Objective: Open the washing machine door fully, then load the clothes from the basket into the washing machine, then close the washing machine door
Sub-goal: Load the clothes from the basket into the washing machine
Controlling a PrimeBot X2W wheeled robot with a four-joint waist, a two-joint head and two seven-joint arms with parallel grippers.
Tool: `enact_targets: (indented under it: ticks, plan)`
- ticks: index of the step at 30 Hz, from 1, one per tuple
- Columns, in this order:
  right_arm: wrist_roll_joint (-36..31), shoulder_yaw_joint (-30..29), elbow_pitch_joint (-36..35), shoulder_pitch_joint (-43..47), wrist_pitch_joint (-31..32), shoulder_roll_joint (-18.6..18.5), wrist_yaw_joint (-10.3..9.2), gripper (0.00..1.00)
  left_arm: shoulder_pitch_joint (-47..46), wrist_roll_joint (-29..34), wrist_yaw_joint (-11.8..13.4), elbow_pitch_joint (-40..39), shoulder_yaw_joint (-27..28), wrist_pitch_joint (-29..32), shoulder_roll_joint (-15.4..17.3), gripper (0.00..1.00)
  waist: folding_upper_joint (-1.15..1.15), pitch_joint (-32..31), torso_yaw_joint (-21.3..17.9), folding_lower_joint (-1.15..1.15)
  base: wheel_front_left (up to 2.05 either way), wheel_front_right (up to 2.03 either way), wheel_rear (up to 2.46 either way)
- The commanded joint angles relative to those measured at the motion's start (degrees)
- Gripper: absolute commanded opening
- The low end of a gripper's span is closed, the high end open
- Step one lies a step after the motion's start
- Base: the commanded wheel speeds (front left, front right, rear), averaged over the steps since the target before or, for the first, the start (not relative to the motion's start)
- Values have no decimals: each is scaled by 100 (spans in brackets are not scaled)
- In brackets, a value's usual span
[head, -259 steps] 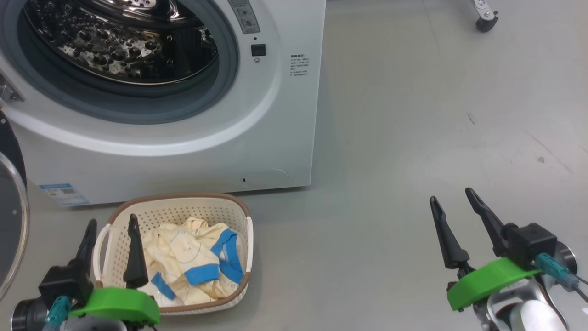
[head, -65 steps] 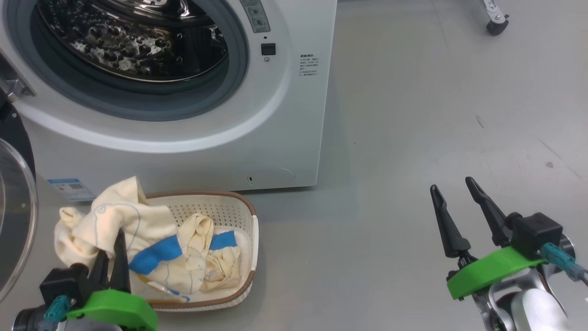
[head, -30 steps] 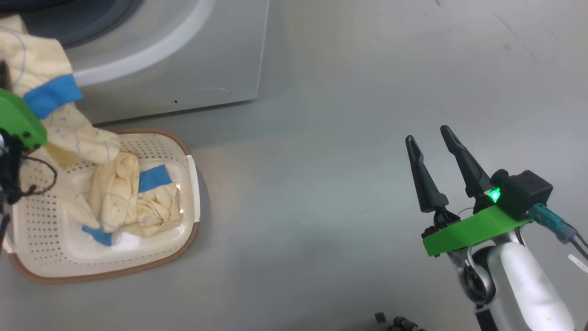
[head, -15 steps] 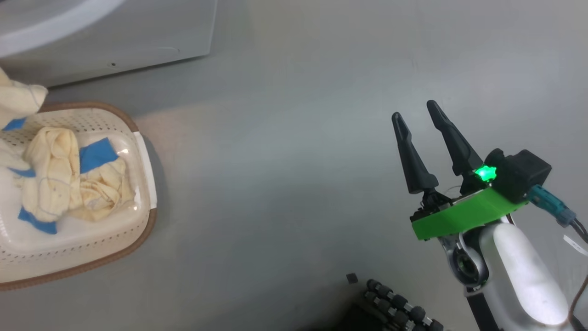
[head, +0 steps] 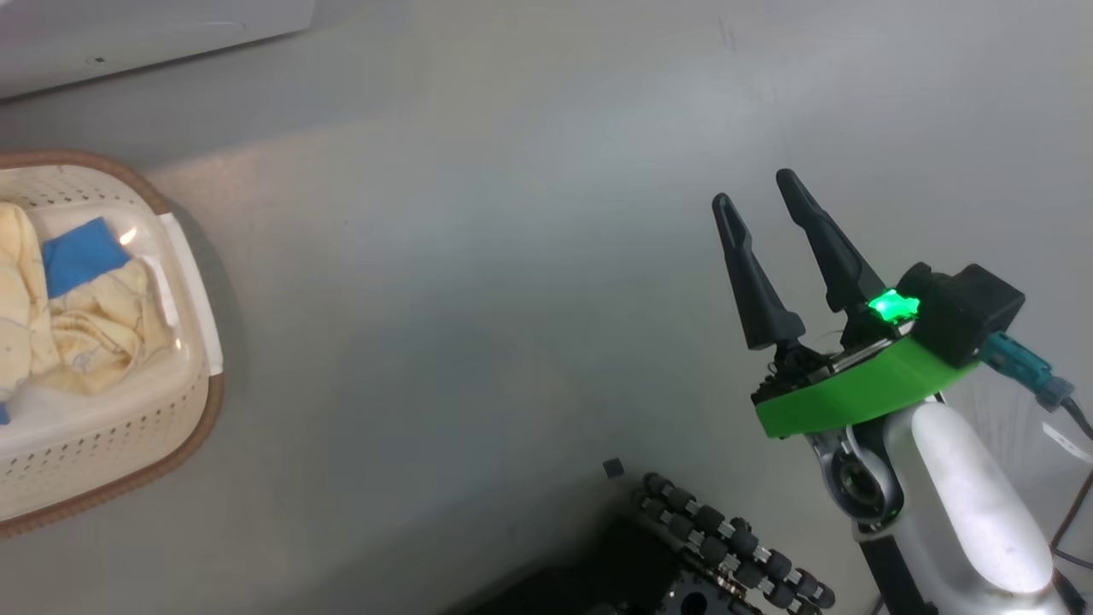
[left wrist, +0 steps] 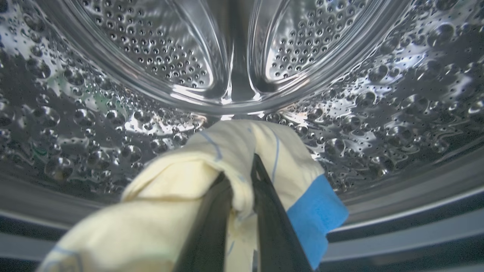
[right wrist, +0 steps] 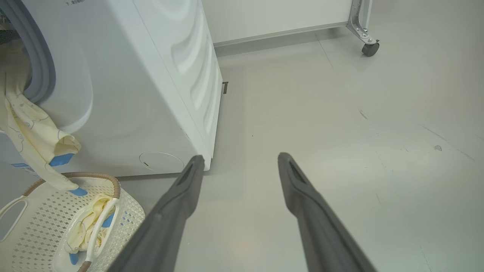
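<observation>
Inside the drum point(left wrist: 234, 56) of the washing machine point(right wrist: 151, 94), the left gripper point(left wrist: 242, 172) clamps a fold of the clothes point(left wrist: 211, 158) between nearly closed jaws. The garment's tail hangs out past the gasket point(right wrist: 39, 64) down to the basket point(right wrist: 128, 215). The right gripper point(head: 755, 190) hovers well apart, spread and empty. Loading is under way; next, the left arm probably needs to reach deeper, drawing the tail inside before letting go.

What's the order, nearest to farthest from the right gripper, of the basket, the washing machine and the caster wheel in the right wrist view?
1. Washing machine: front corner just left of the right gripper.
2. Basket: lower left, in front of the machine.
3. Caster wheel: far off, upper right.
</observation>
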Motion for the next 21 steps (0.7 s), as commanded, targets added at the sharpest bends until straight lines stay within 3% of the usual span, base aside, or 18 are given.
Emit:
enact_targets:
  ticks: [1,12,19,20,21]
  plan:
    - [74,100,-191,-39,-53,-33,-16,100,-558,171,-34,-256,106,-438,365,0,0,122,-38,0,0,0,0]
    - [166,172,-246,-131,-53,-33,-16,100,-1407,472,-60,230,-97,-2039,165,0,0,307,-109,0,0,0,0]
    - [220,163,-220,-182,-53,-33,-16,100,-1401,56,-66,1107,-137,-1739,29,0,0,345,-101,0,0,0,0]
    - [223,159,-211,-191,-53,-33,-16,100,-1382,18,-66,1180,-146,-1699,15,12,0,346,-91,0,0,0,0]
    - [220,150,-201,-200,-53,-33,-16,100,-1361,-23,-66,1242,-142,-1671,-7,12,0,345,-78,0,0,0,0]
